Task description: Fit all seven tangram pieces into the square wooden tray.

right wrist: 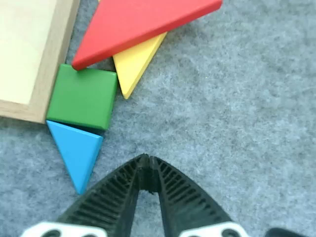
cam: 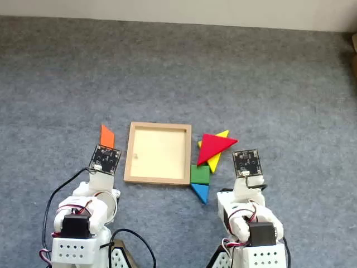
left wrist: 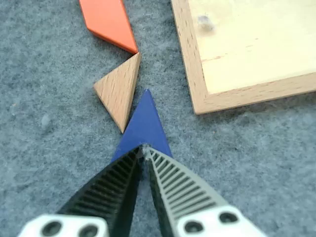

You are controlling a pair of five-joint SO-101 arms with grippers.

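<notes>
The square wooden tray [cam: 158, 181] is set on the grey table [cam: 262, 78] between the two arms. On its left, the orange parallelogram [left wrist: 107, 22], wooden triangle [left wrist: 118, 91] and dark blue triangle [left wrist: 144, 123] are lined up corner to corner. The left gripper [left wrist: 143, 150] is held pressed together over the dark blue triangle's base. On the tray's right, the red triangle [right wrist: 143, 24] is laid over the yellow triangle [right wrist: 136, 61]. The green square [right wrist: 83, 98] is set against the tray's rim, with the light blue triangle [right wrist: 76, 148] touching it. The right gripper [right wrist: 147, 162] is closed on nothing, near the light blue triangle.
</notes>
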